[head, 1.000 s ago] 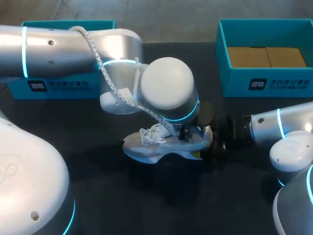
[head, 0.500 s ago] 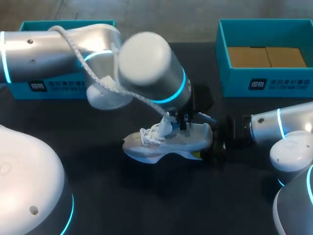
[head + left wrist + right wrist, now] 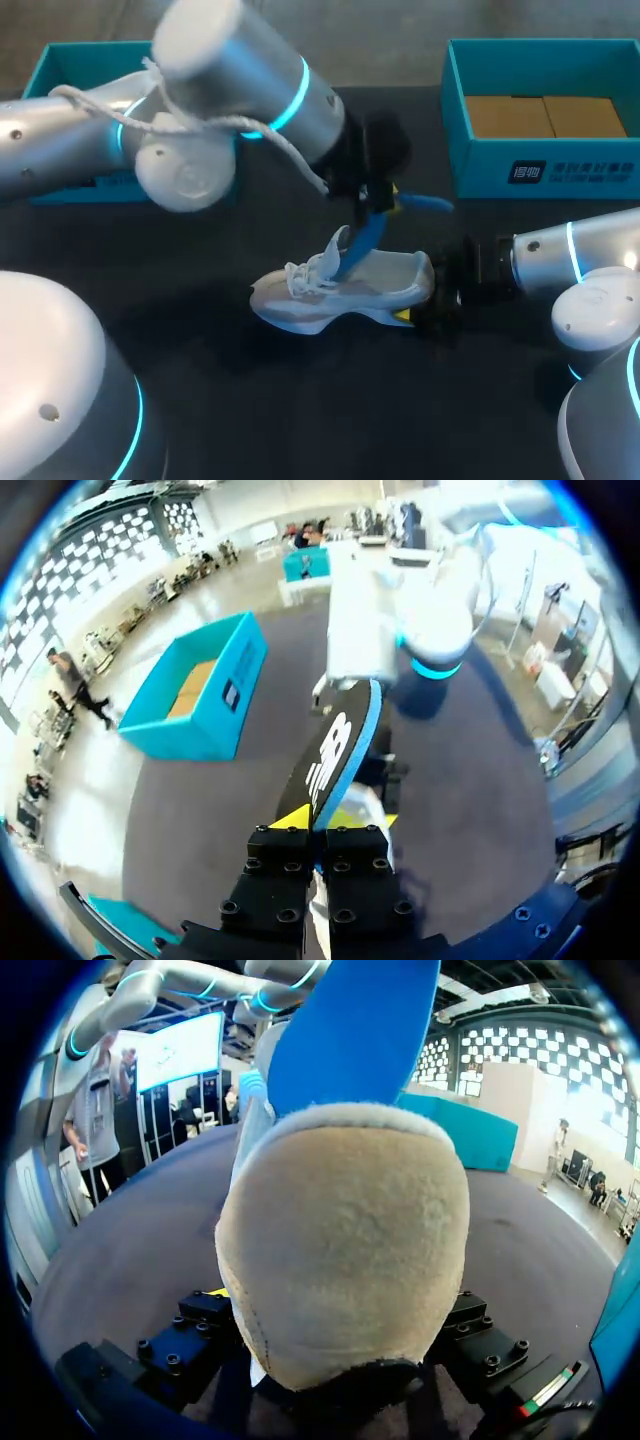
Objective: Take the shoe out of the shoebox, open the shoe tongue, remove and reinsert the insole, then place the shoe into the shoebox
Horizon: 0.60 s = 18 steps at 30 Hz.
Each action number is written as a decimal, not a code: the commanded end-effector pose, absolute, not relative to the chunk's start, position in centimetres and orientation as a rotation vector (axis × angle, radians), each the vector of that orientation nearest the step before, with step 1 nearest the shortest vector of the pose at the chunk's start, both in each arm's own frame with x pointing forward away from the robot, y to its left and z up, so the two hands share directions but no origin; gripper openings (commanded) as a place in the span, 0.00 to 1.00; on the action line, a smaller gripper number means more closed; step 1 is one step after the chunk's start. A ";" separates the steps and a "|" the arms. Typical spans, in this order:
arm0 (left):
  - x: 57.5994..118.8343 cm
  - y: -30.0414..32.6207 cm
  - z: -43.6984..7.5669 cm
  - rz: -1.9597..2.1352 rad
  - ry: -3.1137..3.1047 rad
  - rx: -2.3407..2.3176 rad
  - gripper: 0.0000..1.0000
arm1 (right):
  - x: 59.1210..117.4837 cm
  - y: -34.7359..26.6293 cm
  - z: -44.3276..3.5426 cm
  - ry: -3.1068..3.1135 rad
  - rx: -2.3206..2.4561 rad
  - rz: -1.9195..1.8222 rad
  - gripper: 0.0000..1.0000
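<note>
Overhead, left end effector (image 3: 378, 198) pinches insole (image 3: 361, 242); overhead and wrist views show right end effector (image 3: 336, 1345) apparently clamping shoe (image 3: 345, 1250).

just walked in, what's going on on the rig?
Insole removal, midway. The left tool is shut on the blue insole, held up with its lower end in the white shoe. The right tool grips the shoe's heel on the table. The shoebox at the right has no shoe in it.

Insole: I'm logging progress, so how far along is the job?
Done: shoe out of the shoebox, right gripper clamping its heel. In hand: left gripper holds the blue insole, lower end at the shoe's opening. Left: reinsert it, box the shoe.
</note>
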<state>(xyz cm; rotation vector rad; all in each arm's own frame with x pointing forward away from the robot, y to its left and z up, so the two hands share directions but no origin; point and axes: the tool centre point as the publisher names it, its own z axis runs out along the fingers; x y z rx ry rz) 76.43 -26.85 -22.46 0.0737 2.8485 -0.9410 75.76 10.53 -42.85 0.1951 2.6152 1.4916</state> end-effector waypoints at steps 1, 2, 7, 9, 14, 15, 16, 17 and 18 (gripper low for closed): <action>76.3 -26.6 -20.8 -1.119 2.868 0.155 0.00 | 75.7 10.7 -43.0 2.620 0.197 1.483 0.00; 76.3 -26.6 -20.8 -1.119 2.868 0.155 0.00 | 75.7 10.7 -43.0 2.620 0.197 1.483 0.00; 75.1 -27.7 -17.8 -1.164 2.860 0.223 0.00 | 75.7 10.7 -43.0 2.620 0.197 1.483 0.00; 74.6 -28.0 -16.6 -1.196 2.858 0.257 0.00 | 75.7 10.7 -43.0 2.620 0.197 1.483 0.00; 73.7 -28.4 -14.3 -1.224 2.841 0.298 0.00 | 75.7 10.7 -43.0 2.620 0.197 1.483 0.00; 73.5 -28.4 -13.7 -1.231 2.839 0.304 0.00 | 75.7 10.7 -43.0 2.620 0.197 1.483 0.00; 73.4 -28.4 -13.2 -1.233 2.835 0.308 0.00 | 75.7 10.7 -43.0 2.620 0.197 1.483 0.00; 73.3 -28.5 -12.7 -1.230 2.830 0.313 0.00 | 75.7 10.7 -43.0 2.620 0.197 1.483 0.00; 73.2 -28.5 -12.1 -1.232 2.825 0.322 0.00 | 75.7 10.7 -43.0 2.620 0.197 1.483 0.00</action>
